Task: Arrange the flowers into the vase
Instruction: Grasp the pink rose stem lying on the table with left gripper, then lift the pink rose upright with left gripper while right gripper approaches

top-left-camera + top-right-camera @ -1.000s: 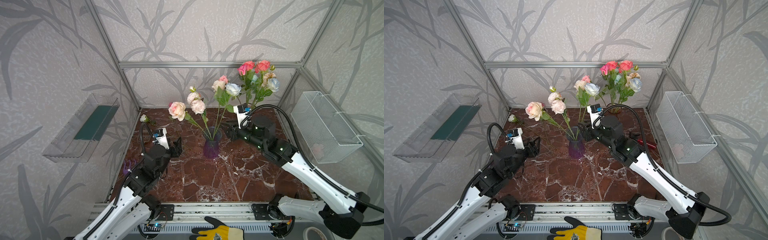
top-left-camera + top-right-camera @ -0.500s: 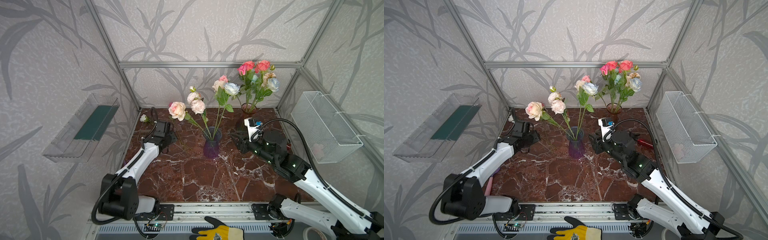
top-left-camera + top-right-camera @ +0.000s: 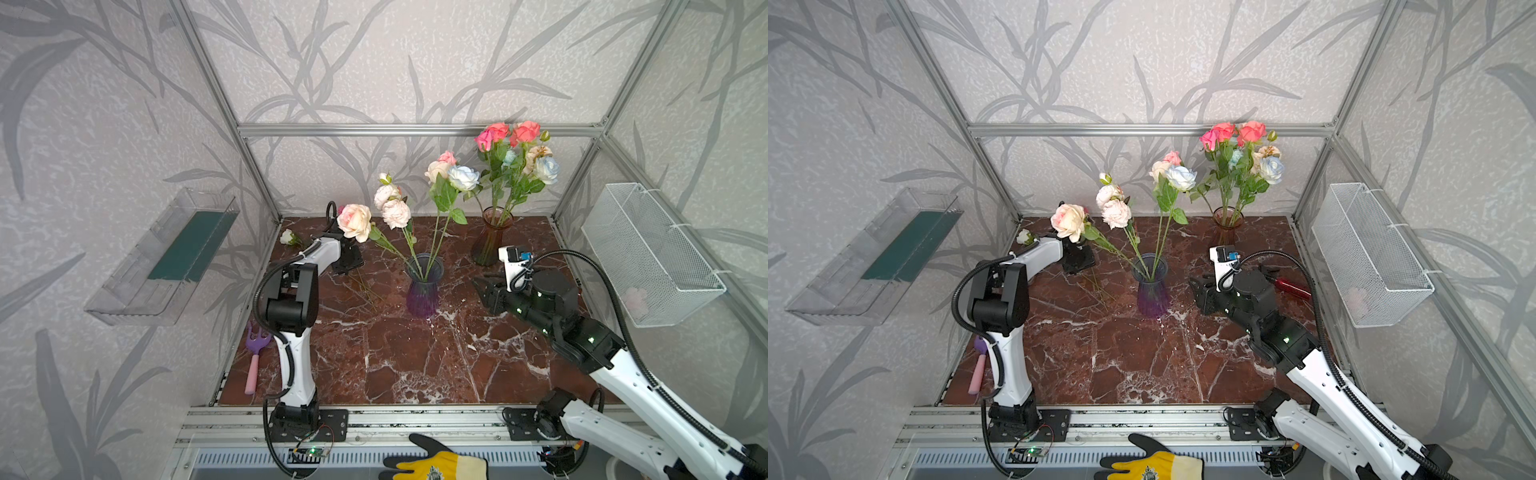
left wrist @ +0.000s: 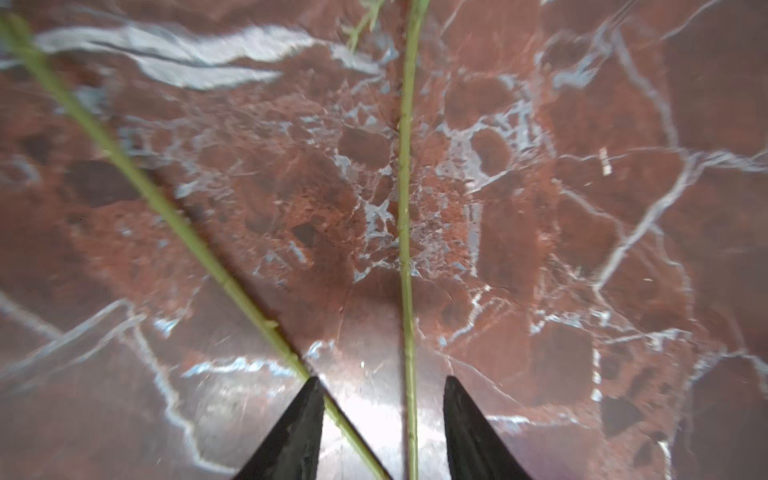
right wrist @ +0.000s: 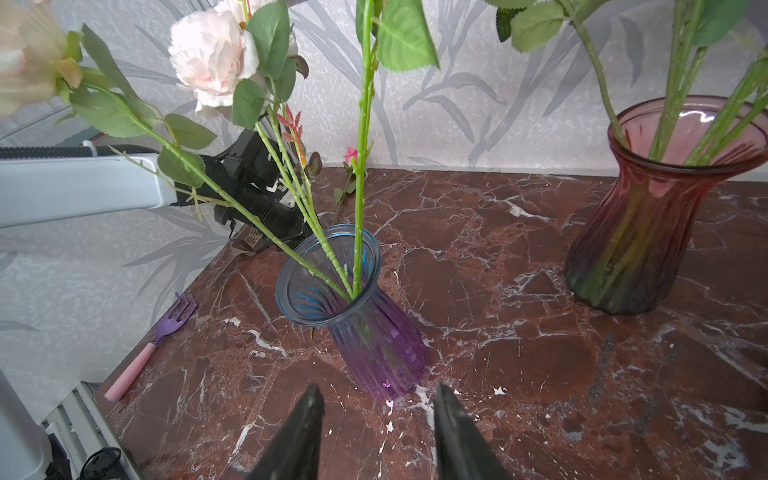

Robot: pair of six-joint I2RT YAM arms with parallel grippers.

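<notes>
The left end effector [image 4: 382, 380] hangs low over the red-brown marble surface [image 4: 540, 249] at the back left, its dark fingers [image 4: 299, 428] well apart and gripping nothing; one thin green loose stem [image 4: 404, 208] runs between them, and a second loose stem [image 4: 166, 208] slants past one fingertip; both lie on the surface. The right end effector [image 5: 376, 388] is also parted and empty, pointing at the ribbed glass vase, blue at the rim and purple at the base [image 5: 382, 353], which stands near the middle; several long-stemmed roses with cream, pink and pale blue heads [image 3: 395, 214] stand in it, leaning outward. A reddish-pink glass vase [image 3: 492, 239] at the back right holds a bunch of coral, cream and pale blue roses [image 3: 515, 153]; a white rose head [image 3: 286, 237] lies at the back left corner.
</notes>
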